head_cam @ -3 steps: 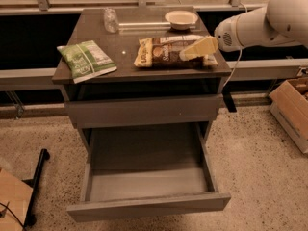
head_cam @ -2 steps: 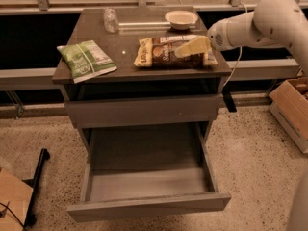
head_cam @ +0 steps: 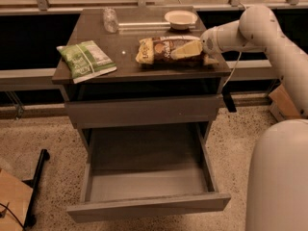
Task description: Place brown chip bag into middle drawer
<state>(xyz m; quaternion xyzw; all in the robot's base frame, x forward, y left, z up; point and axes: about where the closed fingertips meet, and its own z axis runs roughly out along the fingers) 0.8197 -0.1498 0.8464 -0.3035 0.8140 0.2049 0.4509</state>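
Note:
The brown chip bag [head_cam: 161, 50] lies flat on the dark cabinet top [head_cam: 125, 64], right of centre, with its cream ends pointing left and right. My gripper [head_cam: 193, 50] reaches in from the right and sits at the bag's right end, low over the top and against the bag. The middle drawer [head_cam: 149, 207] is pulled out towards me below the closed top drawer front [head_cam: 144, 110]. Its long grey tray holds nothing.
A green-and-white bag [head_cam: 86, 59] lies on the left of the top. A clear glass [head_cam: 110, 19] and a white bowl [head_cam: 180, 18] stand at the back. My pale body [head_cam: 279, 177] fills the lower right. Cardboard boxes sit on the floor at right [head_cam: 284, 102] and lower left [head_cam: 12, 201].
My arm has moved left and the gripper has come in over the right end of the brown chip bag. The bag has shifted slightly and the drawer has not moved.

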